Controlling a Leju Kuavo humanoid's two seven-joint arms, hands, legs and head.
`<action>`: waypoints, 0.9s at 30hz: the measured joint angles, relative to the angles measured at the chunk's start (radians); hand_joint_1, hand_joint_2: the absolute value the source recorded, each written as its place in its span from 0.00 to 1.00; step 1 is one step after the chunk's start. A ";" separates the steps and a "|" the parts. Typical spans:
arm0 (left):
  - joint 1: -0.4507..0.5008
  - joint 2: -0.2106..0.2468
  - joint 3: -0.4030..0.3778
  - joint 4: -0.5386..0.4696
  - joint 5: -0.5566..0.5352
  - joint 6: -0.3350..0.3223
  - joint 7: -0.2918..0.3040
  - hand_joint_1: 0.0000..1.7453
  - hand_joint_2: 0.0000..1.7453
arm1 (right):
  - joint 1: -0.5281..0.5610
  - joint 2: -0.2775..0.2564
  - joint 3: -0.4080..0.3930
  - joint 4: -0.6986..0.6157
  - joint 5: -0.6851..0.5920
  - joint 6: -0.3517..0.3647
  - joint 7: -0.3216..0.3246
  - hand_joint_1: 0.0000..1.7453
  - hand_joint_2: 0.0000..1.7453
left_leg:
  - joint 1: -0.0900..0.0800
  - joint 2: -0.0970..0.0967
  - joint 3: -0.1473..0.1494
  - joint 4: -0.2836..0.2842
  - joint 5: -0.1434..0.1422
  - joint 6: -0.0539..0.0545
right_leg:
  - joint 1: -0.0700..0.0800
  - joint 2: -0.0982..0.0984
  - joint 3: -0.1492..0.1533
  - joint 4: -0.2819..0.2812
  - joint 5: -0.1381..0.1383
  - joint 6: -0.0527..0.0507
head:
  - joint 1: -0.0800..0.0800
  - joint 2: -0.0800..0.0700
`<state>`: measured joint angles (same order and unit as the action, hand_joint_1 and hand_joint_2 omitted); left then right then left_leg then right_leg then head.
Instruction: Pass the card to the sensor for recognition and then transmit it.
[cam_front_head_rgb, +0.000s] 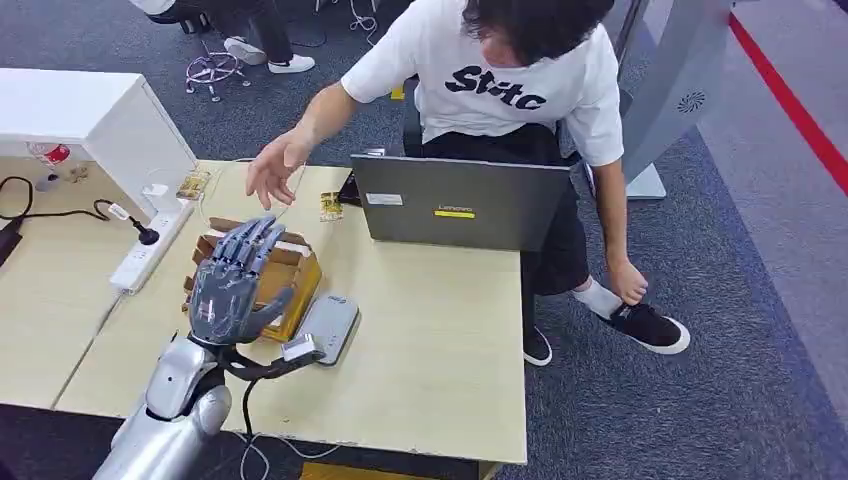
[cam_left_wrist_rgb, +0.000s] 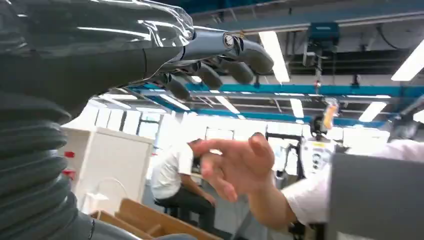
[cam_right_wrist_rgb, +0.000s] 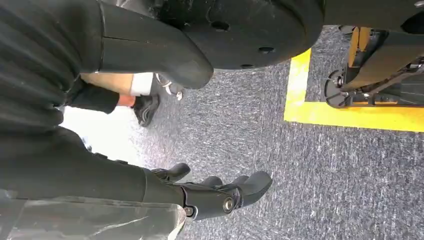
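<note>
On the near left of a light wooden table, the robot's left hand is raised above a shallow cardboard box, palm turned away, fingers spread and extended, holding nothing. Just right of the box lies a grey card sensor. A person in a white T-shirt leans over the far side of the table, one hand reaching out open, just beyond the robot's fingertips. A small yellowish card lies flat on the table at the far side, between that hand and a grey laptop. Left of the box sits a white power strip. The right hand hangs beside the body over grey carpet, fingers extended, empty.
</note>
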<state>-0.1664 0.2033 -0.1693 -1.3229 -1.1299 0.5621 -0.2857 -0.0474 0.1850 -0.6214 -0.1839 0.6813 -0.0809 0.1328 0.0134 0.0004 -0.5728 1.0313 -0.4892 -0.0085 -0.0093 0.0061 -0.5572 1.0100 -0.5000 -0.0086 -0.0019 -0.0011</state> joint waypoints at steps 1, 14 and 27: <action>0.013 0.002 -0.015 -0.018 -0.007 -0.025 0.000 0.00 1.00 | 0.000 0.000 -0.004 0.000 0.000 0.000 -0.002 0.00 1.00 | 0.000 0.000 0.000 0.000 0.000 0.000 | 0.000 0.000 0.000 0.000 0.000 0.000 | 0.000 0.000; 0.091 0.140 -0.066 -0.022 -0.106 -0.122 0.084 0.00 1.00 | 0.000 0.000 -0.032 0.000 0.008 0.003 -0.005 0.00 1.00 | 0.000 0.000 0.000 -0.001 0.000 0.000 | 0.000 0.000 0.000 0.001 0.000 0.000 | 0.000 0.000; 0.096 0.192 -0.028 0.044 -0.092 -0.120 0.089 0.00 1.00 | 0.000 0.000 -0.047 0.000 0.017 0.011 -0.007 0.00 1.00 | 0.000 -0.001 0.000 0.000 0.000 0.000 | 0.000 -0.001 0.000 0.001 0.000 0.000 | 0.000 0.000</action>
<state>-0.0704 0.3948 -0.1976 -1.2791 -1.2223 0.4417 -0.1965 -0.0475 0.1850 -0.6687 -0.1839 0.6985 -0.0702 0.1255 0.0137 -0.0002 -0.5731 1.0309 -0.4891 -0.0087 -0.0091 0.0055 -0.5572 1.0109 -0.5003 -0.0090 -0.0019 -0.0011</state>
